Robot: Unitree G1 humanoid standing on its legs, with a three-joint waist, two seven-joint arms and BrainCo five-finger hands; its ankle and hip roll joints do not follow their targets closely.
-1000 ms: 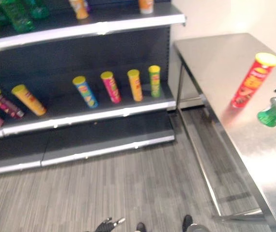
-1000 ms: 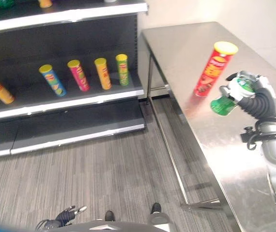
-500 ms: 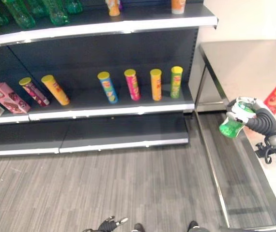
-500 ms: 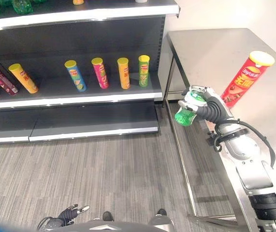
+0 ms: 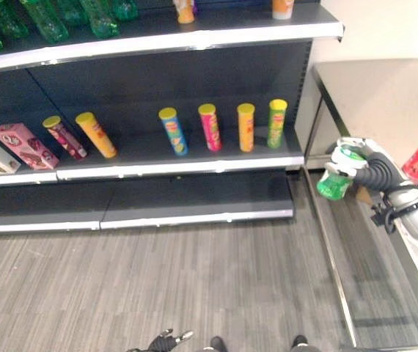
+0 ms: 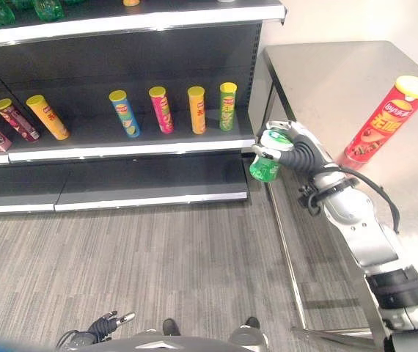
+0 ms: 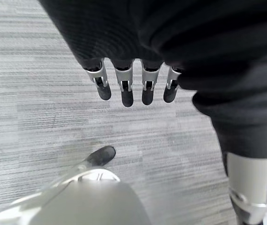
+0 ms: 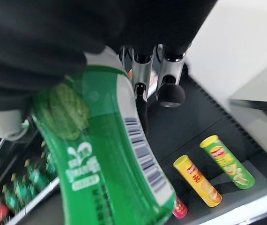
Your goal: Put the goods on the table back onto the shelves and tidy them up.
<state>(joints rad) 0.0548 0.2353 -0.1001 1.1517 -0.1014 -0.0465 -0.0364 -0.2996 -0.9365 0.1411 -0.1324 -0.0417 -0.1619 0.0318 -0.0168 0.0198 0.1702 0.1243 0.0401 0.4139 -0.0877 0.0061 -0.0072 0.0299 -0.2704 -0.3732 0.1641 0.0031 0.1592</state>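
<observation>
Your right robot hand (image 6: 291, 149) is wrapped around the green bottle (image 6: 266, 163), base tilted down toward the shelves, just off the tabletop (image 6: 326, 81) corner; the different green bottles' top shelf (image 5: 194, 33) lies up-left.

Grey striped carpet floor (image 5: 194, 279), pale wall (image 6: 356, 18) behind the table

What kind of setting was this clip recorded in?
Most likely a shop aisle or a mock-up of one: dark retail shelving carries a row of upright snack tubes and green bottles above, with a steel table beside it.
</observation>
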